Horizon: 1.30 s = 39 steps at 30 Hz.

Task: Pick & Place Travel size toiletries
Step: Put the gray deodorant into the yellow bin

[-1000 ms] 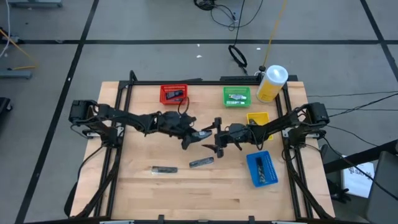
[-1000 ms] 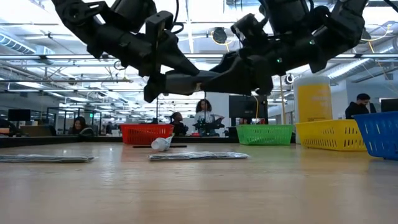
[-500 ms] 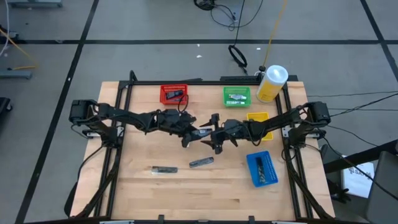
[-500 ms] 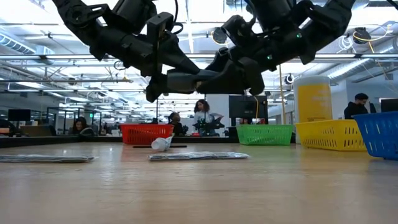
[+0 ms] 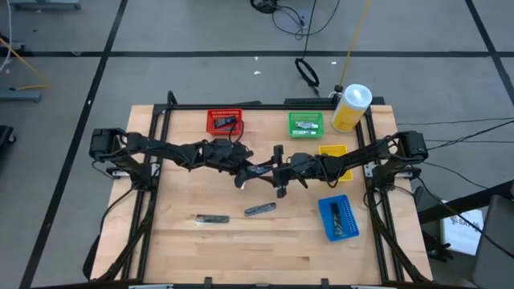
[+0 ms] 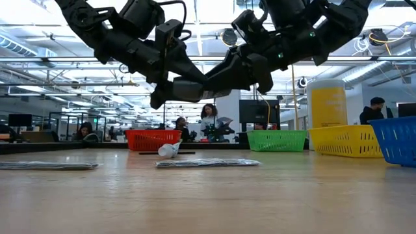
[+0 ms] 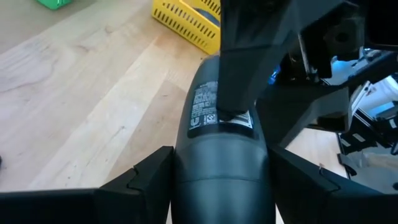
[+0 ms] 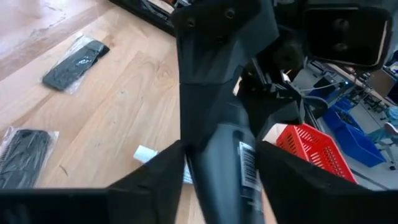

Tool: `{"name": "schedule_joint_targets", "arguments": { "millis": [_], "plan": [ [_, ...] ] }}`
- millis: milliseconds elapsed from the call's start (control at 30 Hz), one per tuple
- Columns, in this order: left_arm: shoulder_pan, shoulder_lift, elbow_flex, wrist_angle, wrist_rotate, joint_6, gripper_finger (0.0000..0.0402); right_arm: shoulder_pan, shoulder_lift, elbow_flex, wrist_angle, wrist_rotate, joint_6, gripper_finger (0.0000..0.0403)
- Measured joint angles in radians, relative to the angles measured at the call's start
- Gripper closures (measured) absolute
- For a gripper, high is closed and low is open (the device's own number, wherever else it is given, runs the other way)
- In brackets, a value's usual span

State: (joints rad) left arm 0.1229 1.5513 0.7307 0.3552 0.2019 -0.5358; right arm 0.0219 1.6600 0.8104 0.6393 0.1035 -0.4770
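- Dark tube [image 7: 221, 162] midair, clamped by left gripper [image 5: 259, 171] and right gripper [image 5: 279, 170].
- Probably light, smooth, slippery; best gripped mid-body.

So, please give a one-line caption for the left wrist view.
Handover above the table: left pincer and right pincer both grip one dark tube.

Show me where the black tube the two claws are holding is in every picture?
High view: black tube mid-table, between both claws.
Low view: upper middle, above the table.
Left wrist view: centre.
Right wrist view: centre bottom.
Shared landmark: red bin.
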Motion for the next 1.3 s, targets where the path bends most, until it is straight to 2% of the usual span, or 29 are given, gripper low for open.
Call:
{"name": "schedule_joint_targets", "arguments": {
  "millis": [300,500,567,767,933,1033,1133,1300],
  "plan": [
    [0.002,0.000,-0.001,0.016,-0.011,0.046,0.0169,0.000,0.000,-0.001,-0.030,-0.009,0.026,0.0327],
    [0.022,-0.001,0.000,0.058,0.058,0.084,0.0115,-0.001,0.001,-0.001,-0.083,-0.004,0.104,0.0390],
    [0.036,-0.001,0.000,0.068,0.060,0.089,0.0095,0.000,0.001,-0.001,-0.112,-0.003,0.119,0.0399],
    [0.063,-0.001,0.000,0.063,0.060,0.098,0.0056,0.000,0.001,-0.001,-0.131,-0.001,0.163,0.0391],
    [0.055,-0.001,0.000,0.056,0.058,0.117,0.0051,-0.001,0.001,-0.001,-0.134,-0.001,0.176,0.0395],
    [0.039,-0.001,0.000,-0.011,0.002,0.141,0.0050,-0.001,0.001,-0.001,-0.164,-0.009,0.179,0.0394],
    [0.013,-0.001,0.000,-0.100,-0.095,0.156,0.0050,-0.006,0.001,-0.001,-0.198,-0.111,0.174,0.0380],
    [-0.035,-0.001,-0.031,-0.151,-0.212,0.133,0.0050,-0.034,0.011,-0.001,-0.232,-0.443,0.192,0.0313]
  ]
}}
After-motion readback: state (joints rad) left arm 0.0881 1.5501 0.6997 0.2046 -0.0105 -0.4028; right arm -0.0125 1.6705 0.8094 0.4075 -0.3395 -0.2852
